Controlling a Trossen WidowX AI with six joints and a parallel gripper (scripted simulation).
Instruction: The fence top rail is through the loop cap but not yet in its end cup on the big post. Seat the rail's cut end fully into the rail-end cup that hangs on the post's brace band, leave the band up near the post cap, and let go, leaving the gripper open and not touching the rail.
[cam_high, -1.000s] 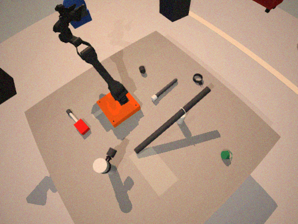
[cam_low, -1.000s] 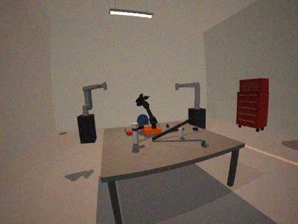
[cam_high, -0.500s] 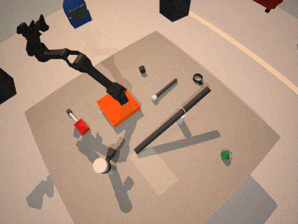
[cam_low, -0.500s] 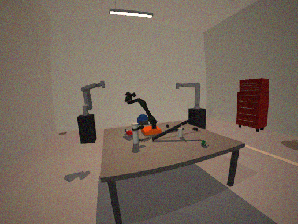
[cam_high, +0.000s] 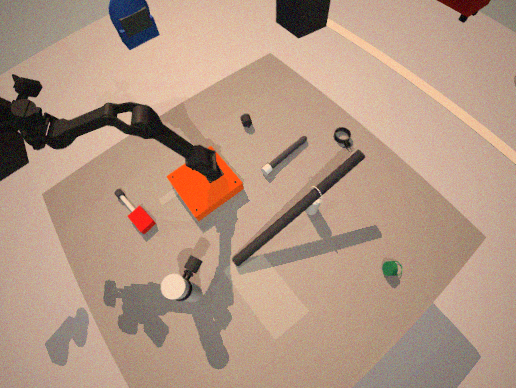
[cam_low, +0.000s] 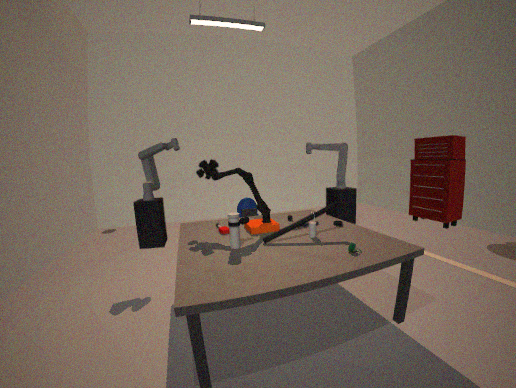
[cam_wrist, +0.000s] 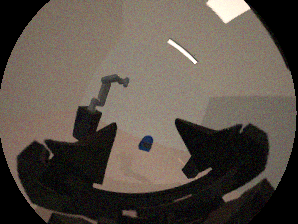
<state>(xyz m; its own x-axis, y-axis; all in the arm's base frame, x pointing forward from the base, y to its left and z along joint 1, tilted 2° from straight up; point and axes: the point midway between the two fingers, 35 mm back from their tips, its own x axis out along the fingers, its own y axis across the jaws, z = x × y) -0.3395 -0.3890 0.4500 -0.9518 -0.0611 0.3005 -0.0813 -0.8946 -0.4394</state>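
Empty and spread wide, a black 2-fingered gripper (cam_high: 24, 105) (cam_low: 207, 169) (cam_wrist: 147, 123) hangs at 10 o'clock from its orange base (cam_high: 190, 197) (cam_low: 262, 227) in the top view. A long dark cylindrical rail (cam_high: 280, 224) (cam_low: 295, 225) slants at 4 o'clock, its lower end outside the black cup (cam_high: 193, 265) (cam_low: 243, 220) on the white-capped post (cam_high: 174, 286) (cam_low: 234, 237). The brown table (cam_high: 345, 325) (cam_low: 280, 270) stands in a grey-walled room.
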